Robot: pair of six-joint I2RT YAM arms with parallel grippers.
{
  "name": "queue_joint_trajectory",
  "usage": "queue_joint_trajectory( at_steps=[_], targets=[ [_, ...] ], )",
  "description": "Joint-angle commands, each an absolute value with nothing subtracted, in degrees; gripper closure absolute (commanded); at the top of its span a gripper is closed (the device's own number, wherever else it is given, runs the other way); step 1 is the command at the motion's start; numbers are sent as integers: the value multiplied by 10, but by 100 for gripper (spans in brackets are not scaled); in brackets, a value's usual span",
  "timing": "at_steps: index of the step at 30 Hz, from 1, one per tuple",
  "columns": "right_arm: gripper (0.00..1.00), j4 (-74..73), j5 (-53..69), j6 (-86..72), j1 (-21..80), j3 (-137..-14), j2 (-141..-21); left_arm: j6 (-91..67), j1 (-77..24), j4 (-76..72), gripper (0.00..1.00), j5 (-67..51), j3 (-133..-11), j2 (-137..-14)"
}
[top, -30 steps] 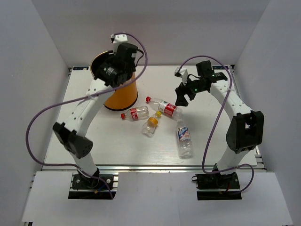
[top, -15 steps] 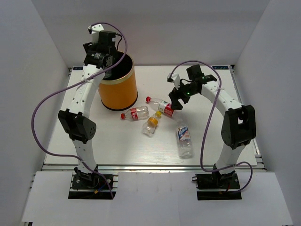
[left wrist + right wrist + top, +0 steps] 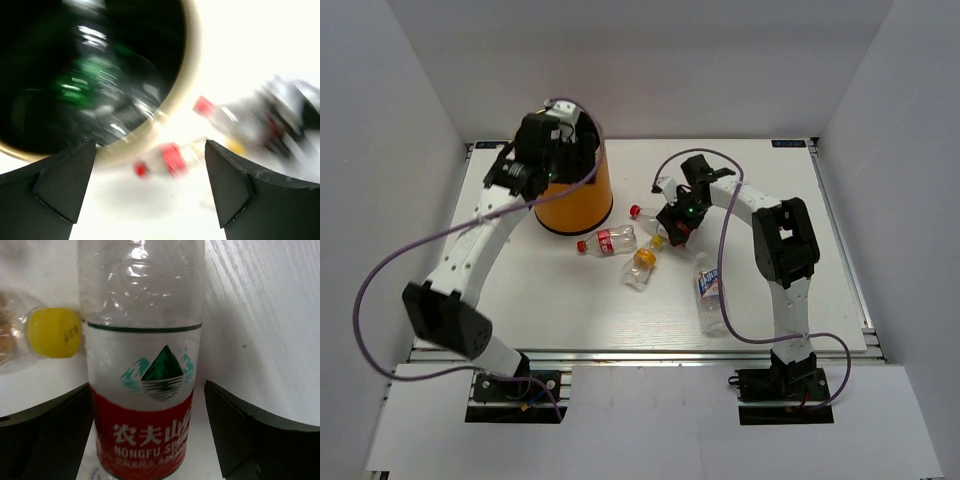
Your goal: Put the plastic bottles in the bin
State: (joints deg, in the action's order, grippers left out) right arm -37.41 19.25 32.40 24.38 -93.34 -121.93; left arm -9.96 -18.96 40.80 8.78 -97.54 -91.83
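One red-label bottle (image 3: 142, 340) lying within spread right pincer (image 3: 146, 390).

Four plastic bottles lie mid-table (image 3: 570, 310): a red-labelled bottle (image 3: 609, 241) at nine o'clock of the cluster, a second red-labelled bottle (image 3: 142, 380) at twelve, a yellow-capped bottle (image 3: 642, 263) in the middle and a blue-and-white bottle (image 3: 712, 292) at five. One orange bin (image 3: 582, 205) stands at ten o'clock; its blurred contents cannot be counted. Two arms: left arm (image 3: 480, 235), right arm (image 3: 785, 235).

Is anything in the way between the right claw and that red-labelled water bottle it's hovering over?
Nothing visible does. The red-labelled Nongfu Spring bottle lies directly between the open fingers of the right gripper. A neighbouring bottle's yellow cap sits close beside it, beyond one finger rather than in the gap.
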Motion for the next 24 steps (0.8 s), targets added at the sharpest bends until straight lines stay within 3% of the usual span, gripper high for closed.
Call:
queue_joint_trajectory(
  at_steps=[1, 3, 4, 5, 8, 12, 16, 19, 24],
  targets=[
    [10, -359, 138, 307, 250, -972, -1237, -57, -213, 390, 1, -107, -888, -812],
    [27, -362, 134, 306, 249, -981, -1252, -62, -224, 390, 1, -126, -819, -782],
    [40, -380, 137, 309, 247, -985, -1256, -68, -233, 390, 1, -142, -803, -770],
    [63, -386, 148, 309, 246, -988, -1258, -69, -238, 390, 1, -150, -776, -752],
    [95, -404, 161, 316, 238, -991, -1224, -80, -264, 401, 1, -166, -732, -746],
    [100, -437, 191, 309, 229, -1050, -1174, -100, -301, 391, 1, -167, -676, -758],
    [100, -452, 243, 283, 234, -1228, -1163, -129, -345, 352, 1, -136, -639, -791],
    [100, -401, 279, 227, 240, -1285, -1160, -129, -375, 339, 1, -113, -632, -831],
    [100, -192, 336, 160, 258, -1271, -1148, -129, -407, 321, 1, -82, -632, -853]
  ],
)
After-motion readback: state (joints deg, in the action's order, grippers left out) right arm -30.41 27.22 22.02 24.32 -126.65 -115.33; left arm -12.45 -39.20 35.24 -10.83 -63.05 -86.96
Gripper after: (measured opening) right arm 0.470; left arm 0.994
